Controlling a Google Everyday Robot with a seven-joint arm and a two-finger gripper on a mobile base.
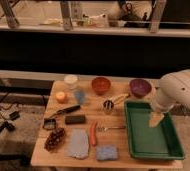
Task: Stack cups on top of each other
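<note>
In the camera view, the robot's white arm [180, 92] is cut off by the right edge of the frame, so its base is out of sight. The small items near the tabletop's [88, 112] left edge are in plain view.

The gripper [156, 119] hangs over the far half of the green tray [153, 152], which fills the tabletop's right side. Its pale fingers point down, spread apart. They hold nothing and touch nothing.

The silver cup [108, 105] stands upright near the middle of the tabletop, just beside the tray's far left corner. The light-blue tumbler [80, 96] stands apart from it, toward the far left corner. The red bowl [101, 85] and the purple bowl [140, 87] sit along the far edge.
</note>
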